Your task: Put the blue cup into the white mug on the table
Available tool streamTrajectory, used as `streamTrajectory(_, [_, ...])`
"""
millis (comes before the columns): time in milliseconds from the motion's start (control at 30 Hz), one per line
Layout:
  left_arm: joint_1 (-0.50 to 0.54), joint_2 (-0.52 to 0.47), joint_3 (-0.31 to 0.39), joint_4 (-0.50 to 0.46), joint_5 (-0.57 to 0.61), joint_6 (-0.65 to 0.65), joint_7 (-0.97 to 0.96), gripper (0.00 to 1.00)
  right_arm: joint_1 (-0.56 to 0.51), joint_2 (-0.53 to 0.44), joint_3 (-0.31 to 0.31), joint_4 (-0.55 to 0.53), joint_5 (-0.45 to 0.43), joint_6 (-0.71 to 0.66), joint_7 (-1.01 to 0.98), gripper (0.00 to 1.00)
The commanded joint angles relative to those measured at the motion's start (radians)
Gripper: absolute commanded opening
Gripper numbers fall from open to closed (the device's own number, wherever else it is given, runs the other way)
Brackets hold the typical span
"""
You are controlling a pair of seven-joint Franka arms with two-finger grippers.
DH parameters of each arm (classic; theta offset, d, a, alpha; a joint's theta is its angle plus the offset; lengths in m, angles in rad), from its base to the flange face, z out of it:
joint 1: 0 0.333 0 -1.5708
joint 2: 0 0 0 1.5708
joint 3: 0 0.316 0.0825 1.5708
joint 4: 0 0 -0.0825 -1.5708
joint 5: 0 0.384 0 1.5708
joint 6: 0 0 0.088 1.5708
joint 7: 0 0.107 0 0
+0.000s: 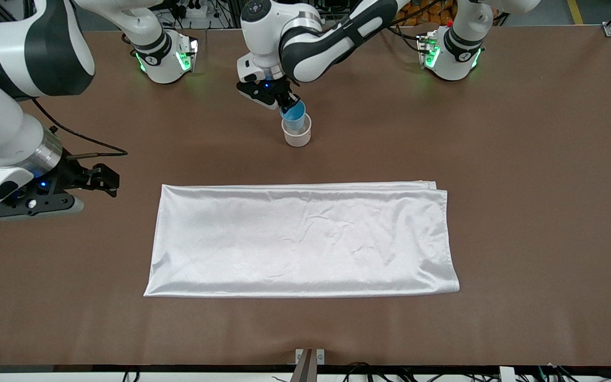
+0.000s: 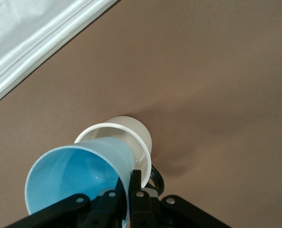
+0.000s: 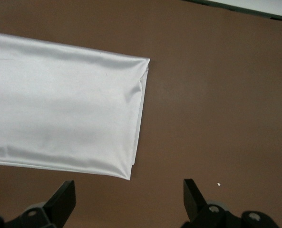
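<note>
The blue cup point(image 1: 294, 113) is tilted, its base partly inside the white mug point(image 1: 297, 135), which stands on the brown table point(image 1: 523, 185) near the arms' bases. My left gripper point(image 1: 288, 101) is shut on the cup's rim, one finger inside and one outside. In the left wrist view the blue cup point(image 2: 76, 178) leans into the white mug point(image 2: 131, 135), whose dark handle shows beside my left gripper point(image 2: 130, 190). My right gripper point(image 1: 105, 180) is open and empty over the table at the right arm's end; it shows in the right wrist view point(image 3: 130, 199).
A white satin cloth point(image 1: 303, 239) lies flat on the table, nearer to the front camera than the mug. Its corner shows in the right wrist view point(image 3: 60, 114) and its edge in the left wrist view point(image 2: 31, 38).
</note>
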Motion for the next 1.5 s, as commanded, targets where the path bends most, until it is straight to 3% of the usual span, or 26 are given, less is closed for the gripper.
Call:
streamTrajectory(0, [0.0, 0.011, -0.003, -0.007, 0.049, 0.015, -0.029, 0.0, -0.015, -0.023, 0.006, -0.004, 0.022, -0.035, -0.027, 1.0])
streamTrajectory(100, [-0.002, 0.015, -0.003, -0.007, 0.049, 0.015, -0.029, 0.0, -0.016, -0.062, 0.006, -0.069, 0.023, -0.009, -0.027, 1.0])
streamTrajectory(267, [-0.005, 0.024, -0.003, -0.007, 0.049, 0.015, -0.029, 0.0, -0.017, -0.175, 0.006, -0.286, 0.023, 0.15, -0.027, 1.0])
streamTrajectory(333, [-0.003, 0.025, -0.003, -0.007, 0.049, 0.015, -0.029, 0.27, -0.017, -0.198, 0.006, -0.333, 0.023, 0.18, -0.027, 1.0])
streamTrajectory(400, [0.0, 0.024, -0.003, -0.007, 0.049, 0.015, -0.028, 0.72, -0.017, -0.206, 0.004, -0.349, 0.023, 0.183, -0.027, 1.0])
streamTrajectory(433, [0.0, 0.024, -0.003, -0.007, 0.049, 0.015, -0.022, 1.0, -0.017, -0.209, 0.004, -0.35, 0.023, 0.181, -0.027, 1.0])
streamTrajectory(833, [0.024, -0.016, -0.003, -0.001, 0.039, 0.0, -0.014, 1.0, -0.055, -0.218, 0.004, -0.364, 0.023, 0.183, -0.088, 1.0])
streamTrajectory(1000, [0.052, -0.076, -0.008, -0.001, 0.006, -0.024, -0.022, 1.0, -0.098, -0.22, 0.004, -0.363, 0.034, 0.177, -0.162, 1.0])
streamTrajectory(1467, [0.187, -0.32, 0.0, 0.008, -0.224, -0.188, 0.064, 1.0, -0.101, -0.217, 0.006, -0.321, 0.046, 0.108, -0.151, 1.0])
